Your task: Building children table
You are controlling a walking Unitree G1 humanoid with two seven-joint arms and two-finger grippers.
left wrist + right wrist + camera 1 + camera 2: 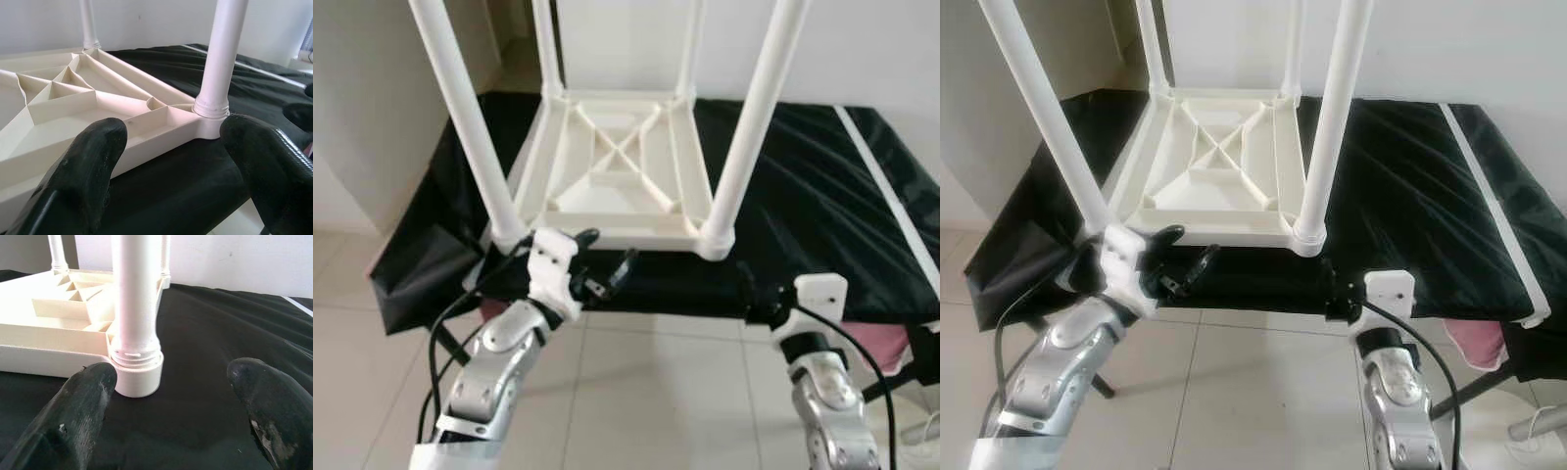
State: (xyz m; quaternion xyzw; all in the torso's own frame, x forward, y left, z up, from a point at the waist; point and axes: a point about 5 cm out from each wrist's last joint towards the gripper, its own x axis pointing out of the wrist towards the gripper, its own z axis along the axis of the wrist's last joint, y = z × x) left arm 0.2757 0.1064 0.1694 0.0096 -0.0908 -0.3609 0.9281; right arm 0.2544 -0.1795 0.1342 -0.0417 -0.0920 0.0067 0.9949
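Upturned white children's table (622, 166) on black cloth (813, 211); left gripper (603, 262) and right gripper (168, 406) spread wide, empty, near its front edge; best closed squarely round corner legs.

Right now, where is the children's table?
The white children's table lies upside down, legs up, on the black-covered surface directly ahead, toward its left half, with the left gripper just below its near edge.

head stereo pair looking down on upturned white table (617, 166), both wrist cameras close, facing its near edge
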